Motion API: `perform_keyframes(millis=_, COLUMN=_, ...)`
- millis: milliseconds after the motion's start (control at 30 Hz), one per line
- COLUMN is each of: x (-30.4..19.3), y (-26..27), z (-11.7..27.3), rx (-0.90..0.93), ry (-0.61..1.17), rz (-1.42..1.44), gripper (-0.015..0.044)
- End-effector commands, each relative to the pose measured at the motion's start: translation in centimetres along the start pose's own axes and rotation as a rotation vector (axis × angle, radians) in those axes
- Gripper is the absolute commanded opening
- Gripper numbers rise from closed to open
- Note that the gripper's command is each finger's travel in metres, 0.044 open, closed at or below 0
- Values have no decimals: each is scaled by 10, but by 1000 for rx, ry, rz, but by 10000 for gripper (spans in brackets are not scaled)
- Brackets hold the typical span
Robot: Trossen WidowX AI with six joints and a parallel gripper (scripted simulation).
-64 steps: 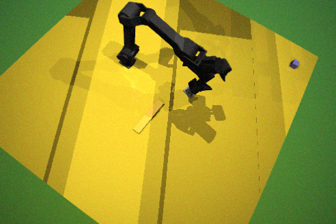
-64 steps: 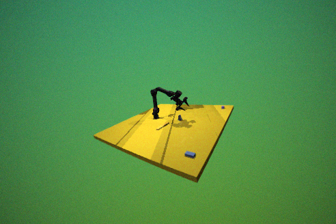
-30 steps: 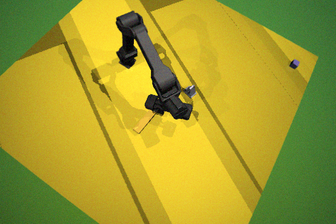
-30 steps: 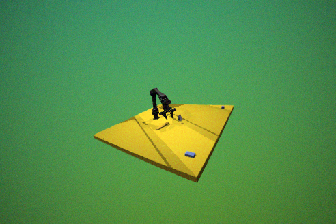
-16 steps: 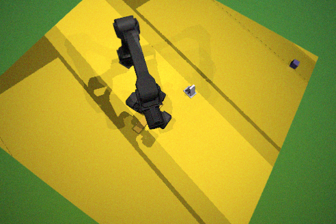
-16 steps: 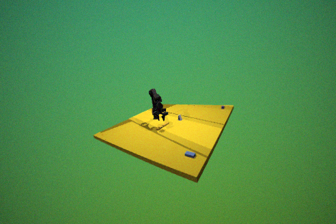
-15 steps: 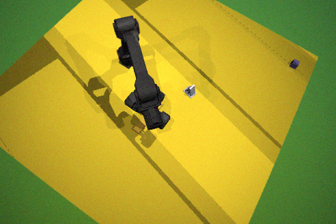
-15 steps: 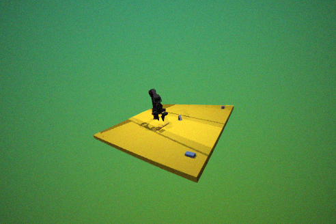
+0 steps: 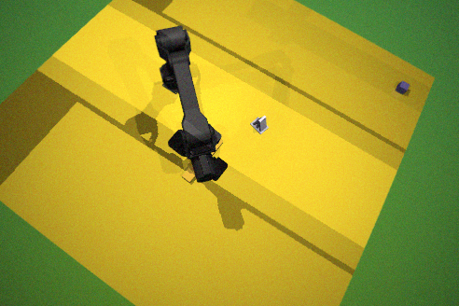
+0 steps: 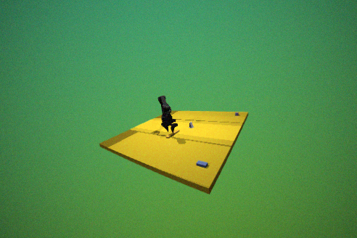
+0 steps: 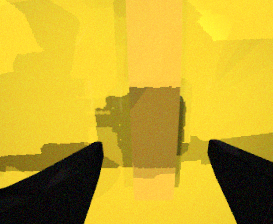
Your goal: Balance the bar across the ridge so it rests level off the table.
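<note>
The orange bar [image 9: 187, 176] [image 10: 175, 133] [image 11: 154, 45] lies flat on the yellow table [image 9: 117, 241]; in the top view the arm hides its middle. My gripper [image 10: 170, 131] [image 11: 155, 147] is open and empty, just above the bar. In the wrist view the bar runs lengthwise between the two spread fingertips, with a gap on each side, and its near end shows between them. The fingertips are hidden in the top view. The grey ridge [image 9: 262, 124] [image 10: 191, 125] stands upright on a small base, apart from the bar, with nothing on it.
A small purple cube [image 9: 403, 87] [image 10: 236, 114] sits near the far corner of the table. A blue block [image 10: 202, 164] lies near the front corner in the exterior view. Broad shadow bands cross the table.
</note>
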State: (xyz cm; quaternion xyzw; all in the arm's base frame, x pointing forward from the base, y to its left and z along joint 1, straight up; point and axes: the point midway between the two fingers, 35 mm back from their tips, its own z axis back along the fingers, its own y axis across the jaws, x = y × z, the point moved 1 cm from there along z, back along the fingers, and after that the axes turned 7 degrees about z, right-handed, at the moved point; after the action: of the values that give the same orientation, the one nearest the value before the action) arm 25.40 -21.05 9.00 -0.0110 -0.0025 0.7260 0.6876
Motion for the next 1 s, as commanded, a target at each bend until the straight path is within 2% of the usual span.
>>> perform_keyframes(millis=0, x=-1, y=0, z=-5, rx=-3, ry=7, rz=-7, gripper=315)
perform_keyframes(millis=600, x=-1, y=0, z=-30, rx=-3, ry=7, rz=-7, gripper=315)
perform_keyframes(millis=967, x=-1, y=0, z=-31, rx=-2, ry=7, rz=-7, gripper=315)
